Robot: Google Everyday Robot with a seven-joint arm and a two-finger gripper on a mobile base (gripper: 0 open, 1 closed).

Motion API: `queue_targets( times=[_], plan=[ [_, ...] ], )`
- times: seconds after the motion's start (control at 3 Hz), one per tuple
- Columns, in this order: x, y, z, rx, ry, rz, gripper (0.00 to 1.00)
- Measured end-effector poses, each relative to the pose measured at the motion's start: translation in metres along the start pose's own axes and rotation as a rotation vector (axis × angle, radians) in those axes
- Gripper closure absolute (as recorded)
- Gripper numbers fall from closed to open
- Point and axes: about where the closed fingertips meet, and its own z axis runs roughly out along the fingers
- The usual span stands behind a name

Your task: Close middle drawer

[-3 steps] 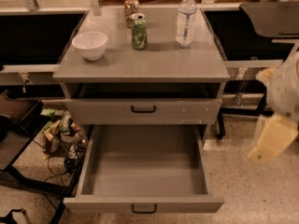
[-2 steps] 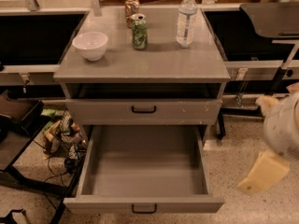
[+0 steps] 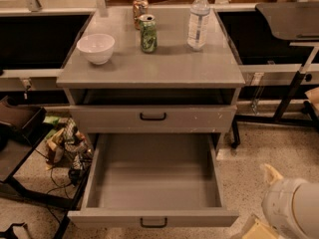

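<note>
Grey and plain, the middle drawer stands pulled fully out beneath the top drawer. Its deep tray is open to view, and its low front panel with the black bar handle lies along the bottom edge of the view. It has not shifted in the last second; the handle sits where it was.

What has moved is the arm. A second ago its pale shell and the cream-coloured gripper hung at the right edge, about level with the top drawer. Since then they have sunk step by step and drifted left, so the gripper is now at the very bottom of the frame, just beside the right end of the drawer's front panel. I read this as the approach to the push: nothing is closed yet, but the gripper is coming down to the height of the panel it must press.

Only a rounded white link shows in the lower right corner, with the gripper below and left of it, mostly cut off by the frame (whether it is spread or closed, I cannot tell). It appears apart from the drawer.

On the desk a white bowl, a green can and a water bottle stand undisturbed.
</note>
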Motion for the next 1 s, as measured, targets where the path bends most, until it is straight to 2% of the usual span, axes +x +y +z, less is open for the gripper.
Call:
queue_targets(
  times=[0.33,0.67,1.0],
  plan=[
    [0.003,-0.007,0.009,0.039,-0.026,0.025,0.00],
    [0.002,-0.007,0.009,0.039,-0.026,0.024,0.00],
    [0.016,0.001,0.042,0.031,-0.035,0.011,0.00]
  ],
)
